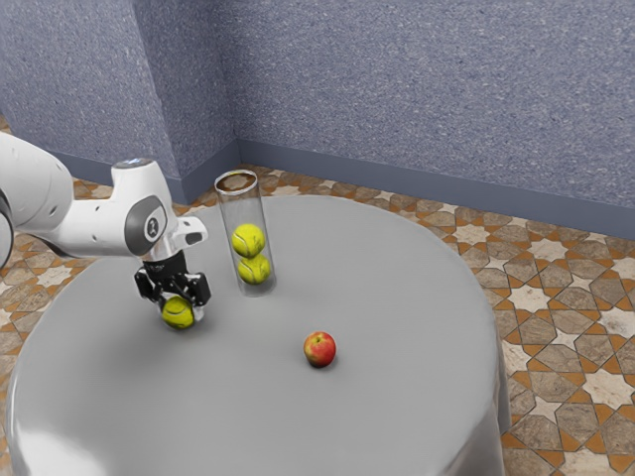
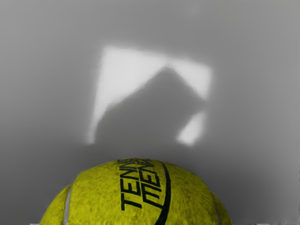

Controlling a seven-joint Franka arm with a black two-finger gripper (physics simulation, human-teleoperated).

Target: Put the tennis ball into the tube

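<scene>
My gripper (image 1: 180,309) is low over the table at the exterior view's left, its fingers standing open around a yellow-green tennis ball (image 1: 178,313). In the wrist view the same tennis ball (image 2: 140,194), with dark lettering, is at the lower edge, just under my hand. The clear upright tube (image 1: 234,210) stands a short way from the gripper, toward the exterior view's right. Inside it two tennis balls are stacked, an upper ball (image 1: 248,240) and a lower ball (image 1: 254,269). The tube's rim is well above the upper ball.
A red apple (image 1: 319,349) lies on the round grey table (image 1: 397,288), toward the exterior view's right and nearer its camera than the tube. The table's rounded far edge passes behind the tube. Blue-grey walls rise beyond the patterned floor.
</scene>
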